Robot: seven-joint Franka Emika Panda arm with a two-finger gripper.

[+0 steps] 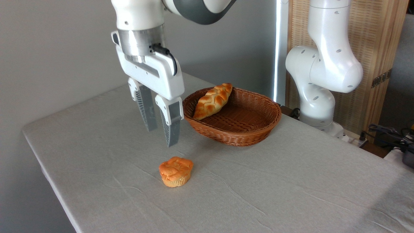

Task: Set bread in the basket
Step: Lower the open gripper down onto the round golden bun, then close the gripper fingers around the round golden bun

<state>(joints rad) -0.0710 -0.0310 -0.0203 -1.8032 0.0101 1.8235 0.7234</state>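
Wicker, reddish-brown and oval, makes up the one basket (pixel 241 129) we see on the table (pixel 97 155), which is covered in a pale grey cloth. Inside it lies a single braided golden loaf (pixel 213 101), propped aslant against the left wall, its upper end poking just over the rim; the rest of the woven floor is bare.

We count two pieces of bread in all: that loaf, and one small muffin-shaped bun (pixel 176 171) with a cracked orange top and a paler ridged base. The bun sits upright on the cloth in front of the basket and to its left, apart from it, touching nothing else.

Our gripper (pixel 160 134) hangs in the air above and slightly left of the bun, well clear of it. Its two ribbed fingers (pixel 170 124) point downward with a gap between them and nothing held. The gripper's body overlaps the basket's left rim in this view, though whether it is truly close we cannot tell.

At the table's far right edge stands the white arm base (pixel 318 81), before a wooden slatted panel (pixel 372 42). A tangle of dark cables (pixel 388 132) lies at the right margin. Between bun and basket we see only creased cloth
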